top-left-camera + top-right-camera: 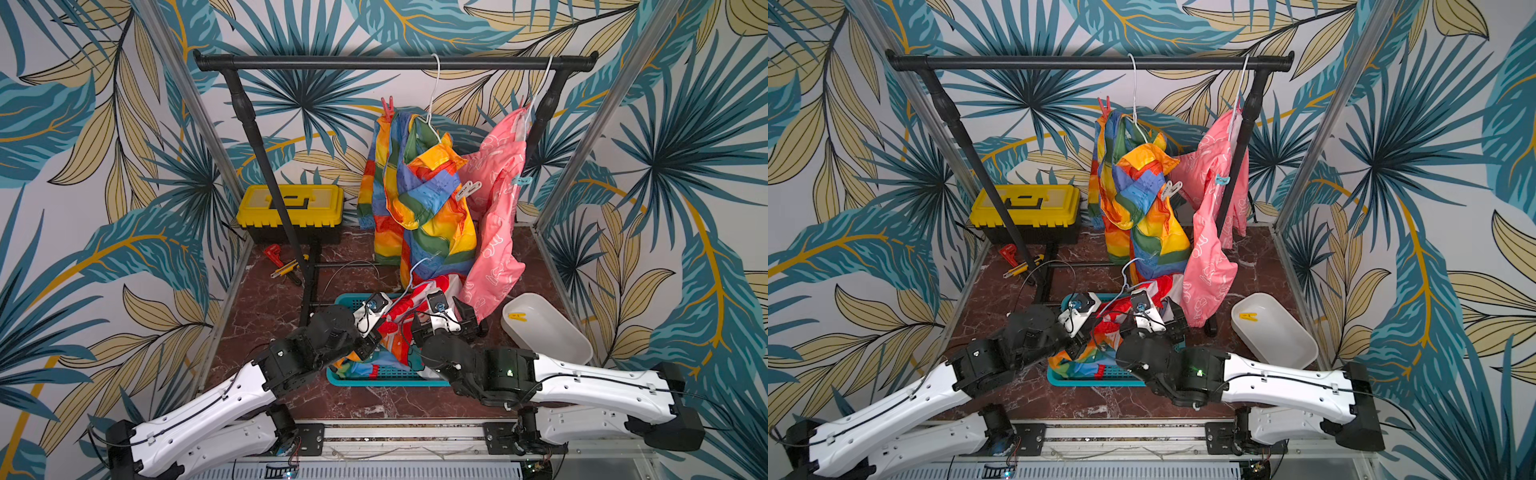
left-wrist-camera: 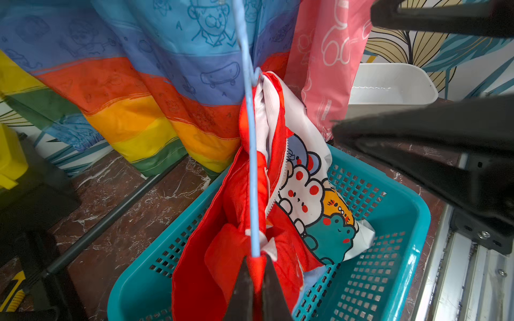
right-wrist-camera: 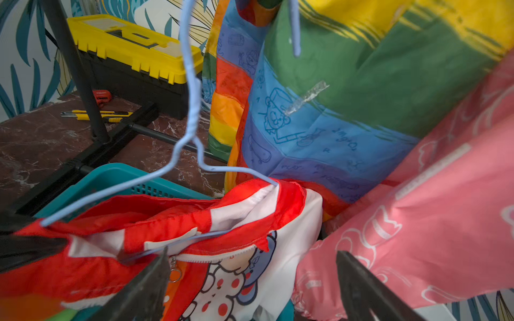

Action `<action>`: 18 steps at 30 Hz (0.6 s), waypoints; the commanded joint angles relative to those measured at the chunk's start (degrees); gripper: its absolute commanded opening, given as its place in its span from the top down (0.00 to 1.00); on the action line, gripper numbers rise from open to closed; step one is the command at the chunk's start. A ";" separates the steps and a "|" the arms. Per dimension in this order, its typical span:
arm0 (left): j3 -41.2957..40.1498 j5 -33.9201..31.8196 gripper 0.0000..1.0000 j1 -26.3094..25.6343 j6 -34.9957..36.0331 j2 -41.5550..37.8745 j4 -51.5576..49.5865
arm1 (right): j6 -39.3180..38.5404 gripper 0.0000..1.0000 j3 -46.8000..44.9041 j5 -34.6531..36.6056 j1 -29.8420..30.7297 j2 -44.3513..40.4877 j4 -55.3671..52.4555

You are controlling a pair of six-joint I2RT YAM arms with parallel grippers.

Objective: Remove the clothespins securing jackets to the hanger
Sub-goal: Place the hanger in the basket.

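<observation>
The left gripper (image 2: 257,259) is pinched tight on something red at the low end of a pale blue wire hanger (image 2: 250,139); I can't tell whether it is peg or cloth. The shiny red jacket with white lining (image 3: 155,219) sags into a teal plastic basket (image 2: 403,222). The right gripper (image 3: 251,253) gapes wide over it, empty. A red-pink clothespin (image 1: 387,109) and a pale grey clothespin (image 1: 468,190) grip the hanging rainbow-striped jacket (image 1: 419,199). A yellow clothespin (image 1: 517,318) lies in the white plastic tub (image 1: 552,340).
</observation>
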 commanded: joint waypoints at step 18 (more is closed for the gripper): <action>0.12 10.22 1.00 3.89 -1.50 0.76 0.92 | -16.14 0.09 -4.34 -31.72 -19.67 3.86 16.42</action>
